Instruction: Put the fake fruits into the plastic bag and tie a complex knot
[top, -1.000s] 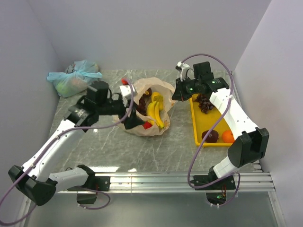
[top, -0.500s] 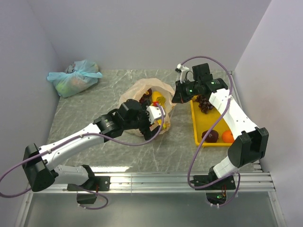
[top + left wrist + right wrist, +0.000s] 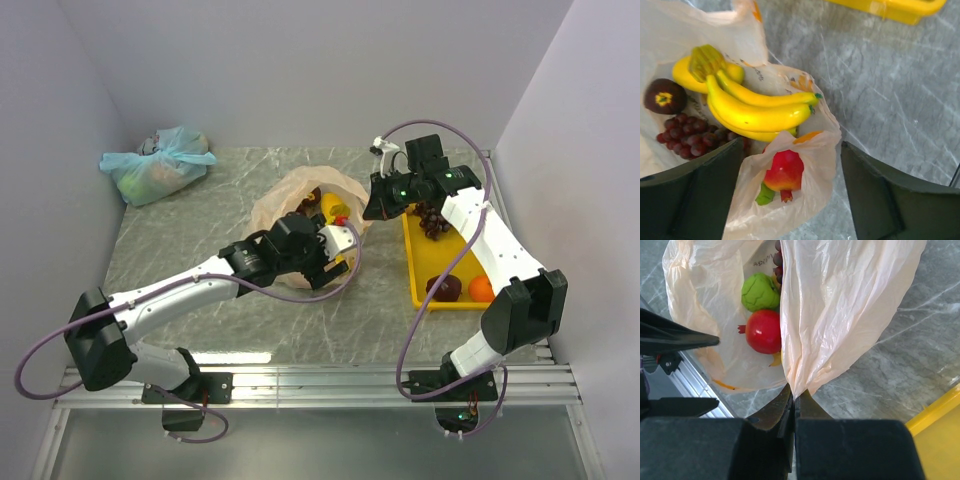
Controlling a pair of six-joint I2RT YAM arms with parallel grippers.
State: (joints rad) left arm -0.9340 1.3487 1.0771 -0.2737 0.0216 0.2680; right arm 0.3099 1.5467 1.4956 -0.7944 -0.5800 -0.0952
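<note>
Swung from upper left to bag [image 3: 840,305] mouth: left gripper [image 3: 791,150] wide, empty; red fruit [image 3: 785,170] already inside; right gripper [image 3: 794,400] pinching bag rim.

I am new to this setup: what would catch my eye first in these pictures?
The open peach bag in the middle, holding bananas and grapes. The right hand pinches its rim; the left hand hangs open above it. A yellow tray lies to the right.

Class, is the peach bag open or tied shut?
Open. The bag gapes: bananas, grapes and a red fruit show inside; no knot shows.
</note>
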